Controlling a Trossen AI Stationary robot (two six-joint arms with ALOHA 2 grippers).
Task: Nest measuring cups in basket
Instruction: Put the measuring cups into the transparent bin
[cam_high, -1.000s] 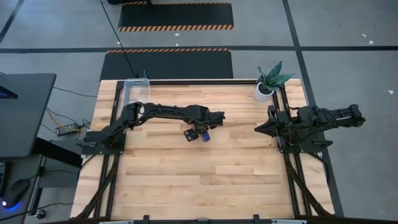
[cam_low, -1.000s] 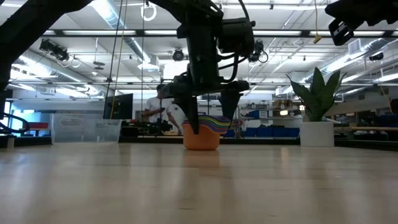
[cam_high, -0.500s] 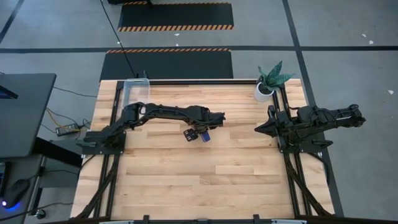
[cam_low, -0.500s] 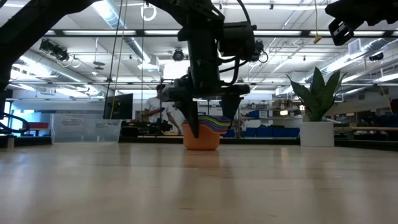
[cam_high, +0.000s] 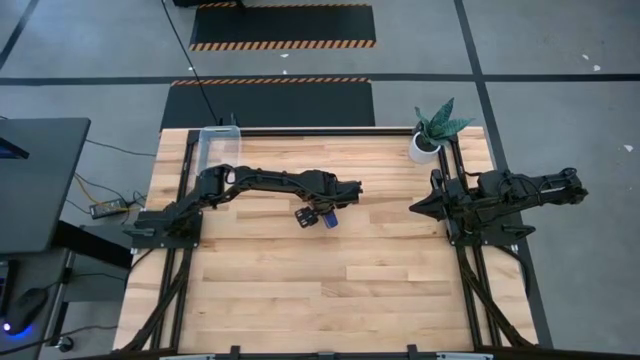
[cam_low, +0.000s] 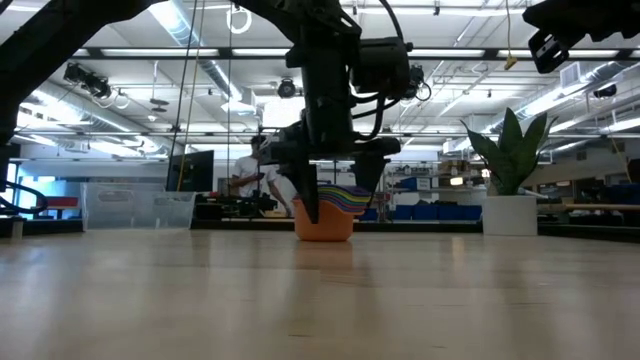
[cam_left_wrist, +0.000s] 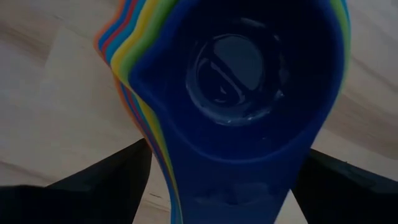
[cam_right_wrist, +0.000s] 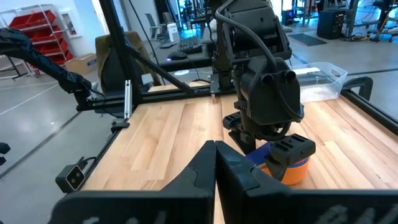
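Change over the last second: almost none. Left gripper (cam_low: 335, 205) hangs over the measuring cups (cam_low: 325, 218) as it did a second ago, fingers (cam_low: 305, 195) spread wide on either side of the stack and gripping nothing; at most a slight settling of the wrist shows in the low view. Cups are already stacked one inside another, blue innermost and orange outermost, resting on the table (cam_high: 350, 270) near its middle. In the left wrist view the blue cup (cam_left_wrist: 242, 99) fills the frame, with a dark fingertip on either side of it. Basket (cam_high: 218, 143) sits at the far left corner, well apart from the stack, with no cups in it. Right gripper (cam_right_wrist: 216, 171) is clenched shut on nothing, parked at the right edge near the potted plant (cam_high: 432, 130). Judgement: nesting done, transfer not; the pause reads as alignment before closing on the stack. A skewed grip could spill the set.
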